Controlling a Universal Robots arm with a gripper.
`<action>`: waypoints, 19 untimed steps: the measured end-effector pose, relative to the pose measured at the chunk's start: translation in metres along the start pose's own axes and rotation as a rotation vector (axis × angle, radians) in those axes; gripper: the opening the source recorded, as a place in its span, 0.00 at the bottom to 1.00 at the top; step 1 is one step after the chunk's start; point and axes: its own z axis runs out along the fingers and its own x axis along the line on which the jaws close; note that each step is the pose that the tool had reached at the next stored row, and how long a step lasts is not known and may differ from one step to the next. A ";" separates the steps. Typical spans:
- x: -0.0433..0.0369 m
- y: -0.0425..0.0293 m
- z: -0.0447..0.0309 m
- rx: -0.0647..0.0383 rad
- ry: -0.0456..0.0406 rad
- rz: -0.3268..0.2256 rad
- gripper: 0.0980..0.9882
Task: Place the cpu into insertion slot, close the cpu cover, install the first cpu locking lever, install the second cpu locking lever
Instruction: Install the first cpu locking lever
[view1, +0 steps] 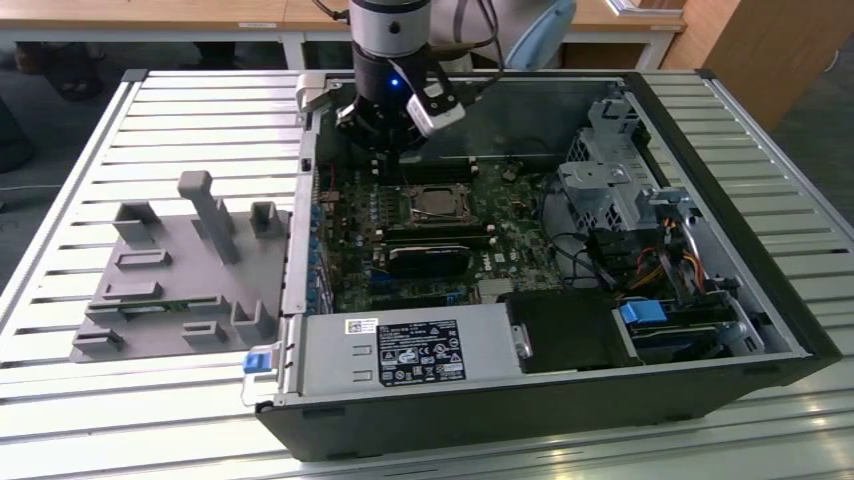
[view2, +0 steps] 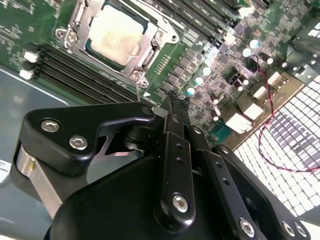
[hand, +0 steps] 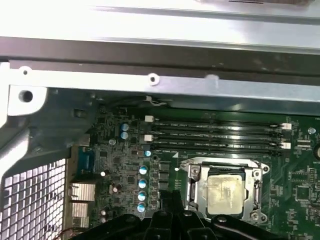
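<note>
One cpu (view1: 430, 203): seated in the insertion slot (view1: 407, 204), centre of the exterior view; placement judged done
Cpu cover (view2: 149, 49): seemingly lowered around it
Gripper (view1: 386, 148): upper centre, near the slot; fingertips (view2: 172, 100) pressed together, nothing held, the cpu being lodged

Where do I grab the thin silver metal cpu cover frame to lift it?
Probably an outer edge of the cpu cover, pinched from straight above: it lies flat around the square silver-tan cpu, so only its thin rim offers a hold.
</note>
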 end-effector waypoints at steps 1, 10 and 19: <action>0.0008 0.0007 0.0002 0.000 0.0000 0.001 0.01; 0.0037 0.0133 0.0034 0.000 -0.0004 0.013 0.01; 0.0026 0.0241 0.0053 0.000 -0.0004 0.013 0.01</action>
